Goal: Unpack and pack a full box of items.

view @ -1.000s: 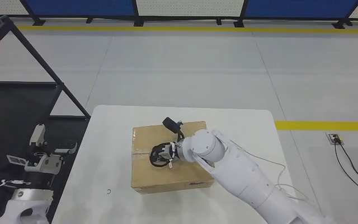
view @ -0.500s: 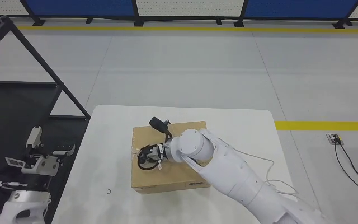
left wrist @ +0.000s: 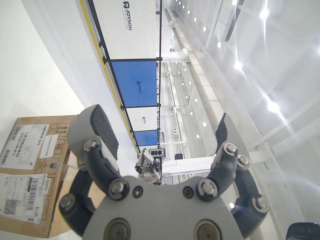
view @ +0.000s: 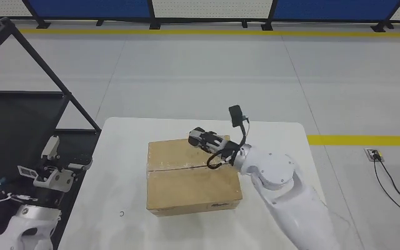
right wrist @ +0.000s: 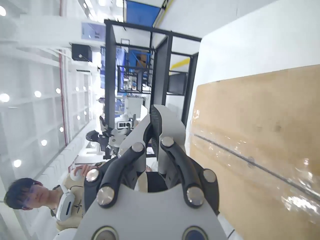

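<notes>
A closed cardboard box (view: 187, 181) sits in the middle of the white table (view: 125, 144), its top flaps sealed along a taped seam (right wrist: 250, 162). My right gripper (view: 199, 137) hovers over the box's far edge, pointing left. In the right wrist view the right gripper (right wrist: 155, 119) is shut with nothing between its fingers, and the box top (right wrist: 262, 116) lies beside it. My left gripper (view: 53, 164) is off the table's left side. In the left wrist view the left gripper (left wrist: 160, 128) is open and empty, with the box's labelled side (left wrist: 30, 166) near one finger.
A small dark ring (view: 121, 214) lies on the table near the front left. A black metal frame (view: 44, 69) stands on the floor to the left of the table. White tabletop surrounds the box on all sides.
My right gripper has left the seam on the box's left half and swung back right to the box's far edge. The left gripper shifted slightly beside the table.
</notes>
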Motion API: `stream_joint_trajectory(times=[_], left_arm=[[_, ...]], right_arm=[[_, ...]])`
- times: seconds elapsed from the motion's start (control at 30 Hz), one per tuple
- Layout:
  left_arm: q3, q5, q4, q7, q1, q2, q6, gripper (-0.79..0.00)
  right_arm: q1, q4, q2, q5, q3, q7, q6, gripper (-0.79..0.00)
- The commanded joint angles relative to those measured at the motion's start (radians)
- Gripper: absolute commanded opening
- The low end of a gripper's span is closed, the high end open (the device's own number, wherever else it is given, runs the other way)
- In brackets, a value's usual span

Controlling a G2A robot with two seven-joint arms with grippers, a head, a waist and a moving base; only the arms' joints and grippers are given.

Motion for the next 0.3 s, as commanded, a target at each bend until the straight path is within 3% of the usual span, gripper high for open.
stream_joint_trajectory(times=[0.0,0.13,0.23,0.27], left_arm=[[0.005,0.008,0.004,-0.01,-0.008,0.002,0.007,0.0],[0.018,0.027,0.013,-0.033,-0.029,0.008,0.026,0.0],[0.036,0.06,0.013,-0.055,-0.047,0.014,0.046,0.0],[0.044,0.07,0.012,-0.06,-0.053,0.016,0.052,0.0]], right_arm=[[-0.109,-0.093,0.015,0.008,0.103,-0.012,-0.018,-0.776],[-0.272,-0.187,0.035,0.063,0.26,-0.044,-0.089,-0.696],[-0.366,-0.216,0.041,0.115,0.346,-0.074,-0.167,-0.453],[-0.393,-0.221,0.042,0.133,0.369,-0.087,-0.191,-0.425]])
